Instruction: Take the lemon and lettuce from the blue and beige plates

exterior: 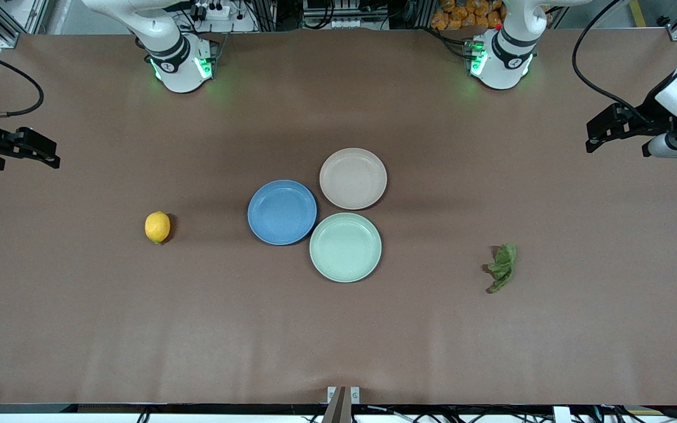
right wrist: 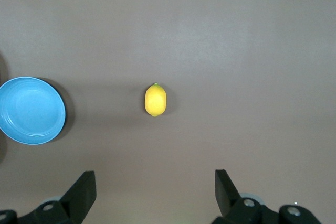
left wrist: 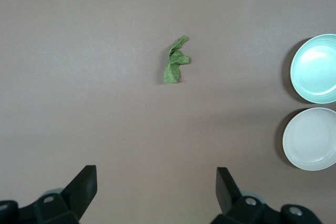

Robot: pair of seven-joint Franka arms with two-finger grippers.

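Observation:
A yellow lemon (exterior: 157, 227) lies on the bare table toward the right arm's end, apart from the plates; it also shows in the right wrist view (right wrist: 155, 99). A crumpled green lettuce leaf (exterior: 502, 268) lies on the table toward the left arm's end, also in the left wrist view (left wrist: 175, 60). The blue plate (exterior: 282, 212) and the beige plate (exterior: 353, 178) stand in the middle, both empty. My right gripper (exterior: 26, 154) hangs open and empty over its end of the table (right wrist: 155, 179). My left gripper (exterior: 617, 141) hangs open and empty over its end (left wrist: 156, 174).
A pale green plate (exterior: 345, 247), empty, touches the blue and beige plates and is nearest to the front camera. The brown table (exterior: 338, 341) stretches wide around the plates. The arm bases stand along the table's top edge.

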